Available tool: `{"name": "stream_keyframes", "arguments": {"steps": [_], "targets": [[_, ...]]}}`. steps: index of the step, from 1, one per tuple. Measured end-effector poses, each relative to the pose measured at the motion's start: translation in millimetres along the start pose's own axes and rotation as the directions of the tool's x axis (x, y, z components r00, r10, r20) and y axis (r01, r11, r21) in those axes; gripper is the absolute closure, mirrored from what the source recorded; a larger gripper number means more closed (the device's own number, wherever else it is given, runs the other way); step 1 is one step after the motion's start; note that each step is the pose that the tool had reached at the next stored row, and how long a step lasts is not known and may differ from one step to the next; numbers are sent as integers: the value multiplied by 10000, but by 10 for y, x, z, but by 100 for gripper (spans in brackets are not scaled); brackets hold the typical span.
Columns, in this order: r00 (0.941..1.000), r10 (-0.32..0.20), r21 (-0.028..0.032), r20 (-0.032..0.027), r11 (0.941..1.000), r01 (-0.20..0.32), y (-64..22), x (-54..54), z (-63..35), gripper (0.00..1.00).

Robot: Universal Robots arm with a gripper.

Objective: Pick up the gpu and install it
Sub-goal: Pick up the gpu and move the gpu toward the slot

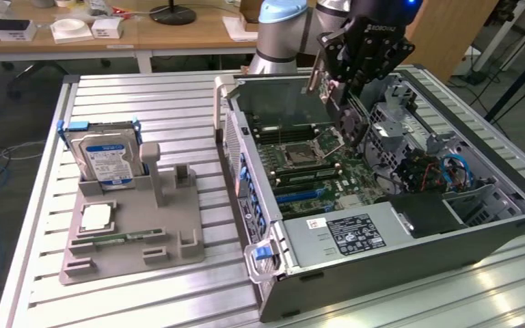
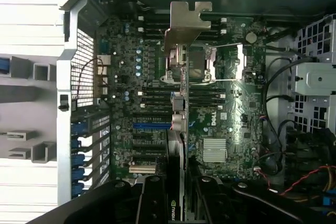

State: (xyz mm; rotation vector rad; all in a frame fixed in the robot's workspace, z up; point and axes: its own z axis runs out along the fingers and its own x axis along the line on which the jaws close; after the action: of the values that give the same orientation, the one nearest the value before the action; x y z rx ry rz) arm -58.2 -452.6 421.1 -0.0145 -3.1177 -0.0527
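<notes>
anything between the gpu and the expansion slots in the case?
Nothing visible. The gpu, held in the jaws, hangs above the motherboard in the open case; the slots beneath look bare, cables lie aside by the drive cage.

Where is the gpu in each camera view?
Exterior view: gpu hangs in the gripper above the open case.
Wrist view: gpu runs edge-on over the motherboard, bracket end away from the gripper.
Shared landmark: the CPU socket.
</notes>
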Motion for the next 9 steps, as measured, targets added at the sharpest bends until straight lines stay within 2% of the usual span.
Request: {"name": "stream_keyframes", "arguments": {"steps": [9], "targets": [[10000,-3,0,-1,10000,3,2,-206,-5,74]]}}
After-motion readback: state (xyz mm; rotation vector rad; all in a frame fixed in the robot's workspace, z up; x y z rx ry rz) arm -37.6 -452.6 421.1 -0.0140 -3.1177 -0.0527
